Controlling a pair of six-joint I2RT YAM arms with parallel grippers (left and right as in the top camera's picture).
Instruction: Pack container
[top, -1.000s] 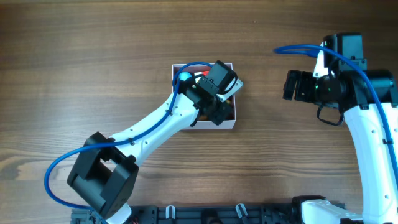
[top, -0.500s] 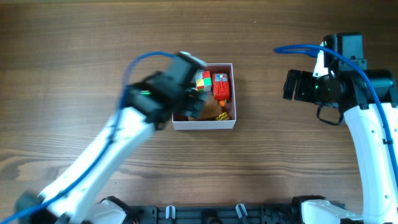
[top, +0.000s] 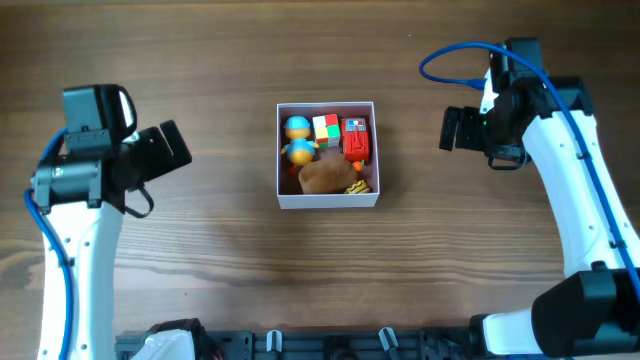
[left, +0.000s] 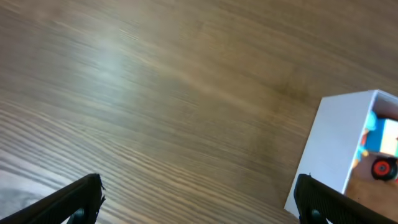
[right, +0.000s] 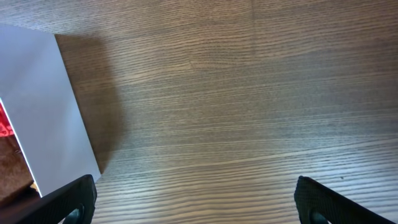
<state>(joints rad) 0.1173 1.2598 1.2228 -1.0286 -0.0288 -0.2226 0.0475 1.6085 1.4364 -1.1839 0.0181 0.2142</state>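
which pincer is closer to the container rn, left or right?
Right. The right pincer sits a short way off the right wall of the container, open and empty. The left pincer is farther out, beyond the left wall, also open.

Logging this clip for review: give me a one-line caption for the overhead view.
White container of small toys on the table; left arm and right arm flank it, jaws open.

container (top: 328, 201) 1 | cube (top: 325, 130) 1 | red toy (top: 356, 139) 1 | brown plush (top: 322, 176) 1
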